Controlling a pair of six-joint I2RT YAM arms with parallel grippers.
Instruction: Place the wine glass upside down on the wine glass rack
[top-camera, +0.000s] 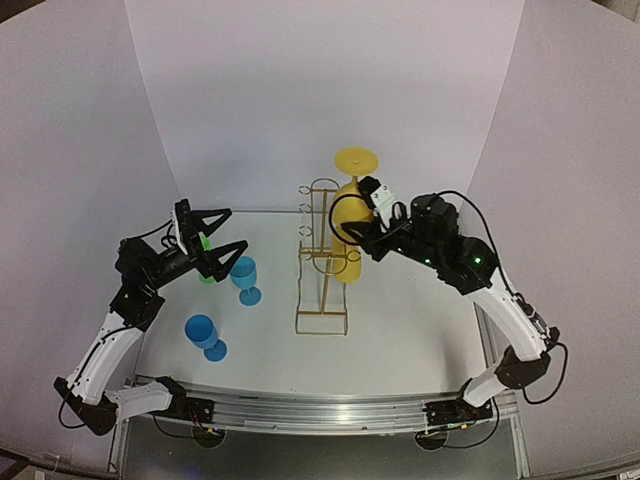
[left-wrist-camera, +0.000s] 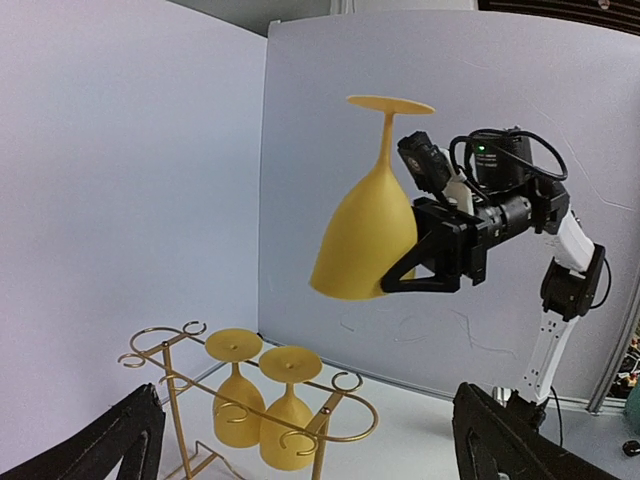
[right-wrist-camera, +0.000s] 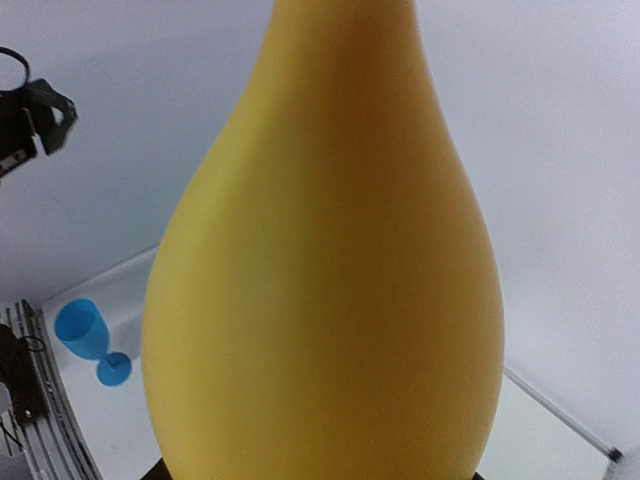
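Note:
The yellow wine glass (top-camera: 349, 207) is upside down, foot up, held by the bowl in my shut right gripper (top-camera: 362, 238). It hangs in the air above the right side of the gold wire wine glass rack (top-camera: 320, 262). In the left wrist view the glass (left-wrist-camera: 365, 235) is well above the rack (left-wrist-camera: 165, 350), which carries two yellow glasses (left-wrist-camera: 288, 405) foot up. The glass (right-wrist-camera: 320, 280) fills the right wrist view. My left gripper (top-camera: 218, 245) is open and empty, left of the rack; its fingers (left-wrist-camera: 100, 445) frame the view.
A blue glass (top-camera: 245, 276) stands just right of the left gripper, and another blue glass (top-camera: 203, 333) stands nearer the front left. A green object (top-camera: 205, 243) is partly hidden behind the left gripper. White walls enclose the table at the back and sides.

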